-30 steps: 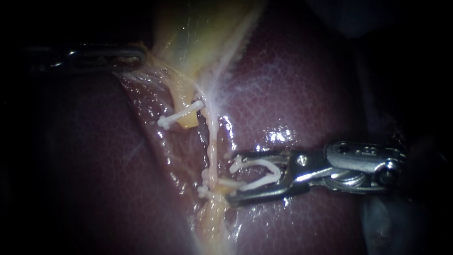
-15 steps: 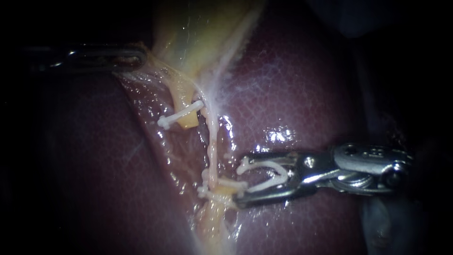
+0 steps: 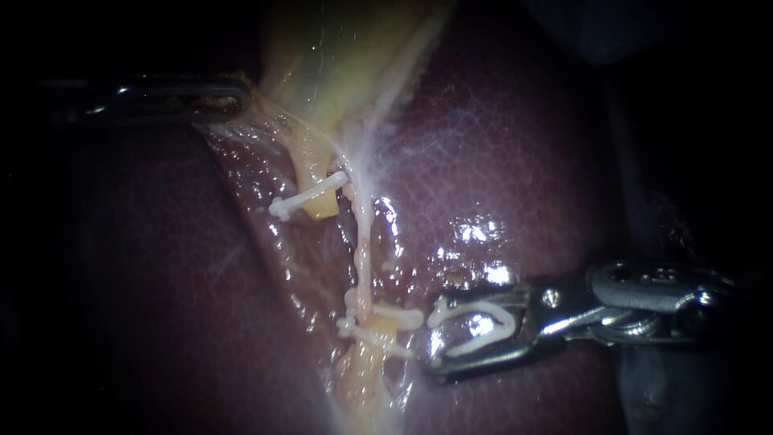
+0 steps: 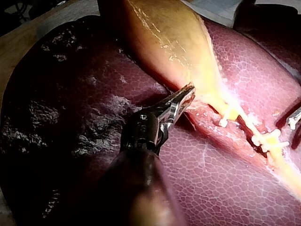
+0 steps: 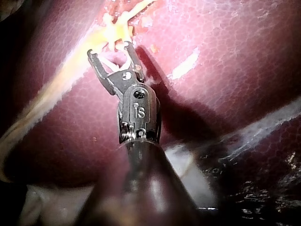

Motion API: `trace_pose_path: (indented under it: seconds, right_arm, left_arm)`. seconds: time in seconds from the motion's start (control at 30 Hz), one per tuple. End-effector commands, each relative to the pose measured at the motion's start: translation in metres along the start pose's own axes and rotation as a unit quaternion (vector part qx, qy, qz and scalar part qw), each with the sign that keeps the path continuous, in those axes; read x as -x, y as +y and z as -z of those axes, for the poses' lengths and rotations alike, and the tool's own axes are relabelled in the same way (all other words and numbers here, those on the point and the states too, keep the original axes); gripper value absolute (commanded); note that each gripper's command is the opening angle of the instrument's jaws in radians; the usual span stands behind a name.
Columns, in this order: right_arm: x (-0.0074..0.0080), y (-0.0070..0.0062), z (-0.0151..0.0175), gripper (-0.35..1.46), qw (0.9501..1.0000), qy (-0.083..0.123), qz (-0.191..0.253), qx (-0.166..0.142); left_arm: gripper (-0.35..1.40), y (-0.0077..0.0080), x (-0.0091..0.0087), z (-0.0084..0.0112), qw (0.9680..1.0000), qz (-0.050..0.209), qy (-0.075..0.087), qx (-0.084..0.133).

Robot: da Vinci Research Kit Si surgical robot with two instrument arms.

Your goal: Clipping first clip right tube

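Moved since a second ago: right instrument [image 3: 436,337], drawn back along its own shaft, away from the right tube [image 3: 364,258]. It now lies clear of the tube, over the liver [image 3: 499,161]. Nothing else has shifted.

- Right instrument: shaft comes in nearly level from the right. Its jaws are spread and carry an open clip [image 3: 475,326], one white leg along each jaw.
- Left instrument [image 3: 237,97]: shaft level from the left, jaws closed together on the edge of the gallbladder [image 3: 322,48], with a thin membrane drawn taut from them.
- Right tube: a thin pale strand running down the liver, with two set clips low down on the yellow stump behind it, just beside the right jaw tips.
- Upper clip [image 3: 310,197]: sits across a yellow stub [image 3: 320,205], beside the tube.

Left wrist view only: the broad tan body of the gallbladder [image 4: 164,37] ahead of the left instrument [image 4: 188,92], and all three placed clips in line beyond the jaws.

Right wrist view only: the spread of the right instrument [image 5: 110,51] seen from behind, with its tips just short of the yellow tissue.
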Motion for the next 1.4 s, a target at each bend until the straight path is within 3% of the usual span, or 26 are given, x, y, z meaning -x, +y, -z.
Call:
trace_pose_path:
  seconds: [0.03, 0.3, 1.0, 1.4]
  right_arm:
    - [0.0004, 0.0001, -0.0003, 0.5, 1.0, -0.005, 0.001, 0.0]
    - [0.0019, 0.0015, -0.0021, 0.5, 0.9999, -0.011, 0.001, 0.0]
    - [0.0026, 0.004, -0.0053, 0.5, 1.0, 0.005, 0.006, 0.0]
    - [0.0016, 0.005, -0.007, 0.5, 0.9985, 0.053, 0.003, -0.014]
  left_arm:
    - [-0.35, 0.0, 0.0, 0.0, 1.0, 0.0, 0.0, 0.0]
    - [-0.35, 0.0, 0.0, 0.0, 1.0, 0.0, 0.0, 0.0]
    - [-0.35, 0.0, 0.0, 0.0, 1.0, 0.0, 0.0, 0.0]
    - [-0.35, 0.0, -0.0001, 0.0001, 1.0, 0.0, 0.0, 0.0]
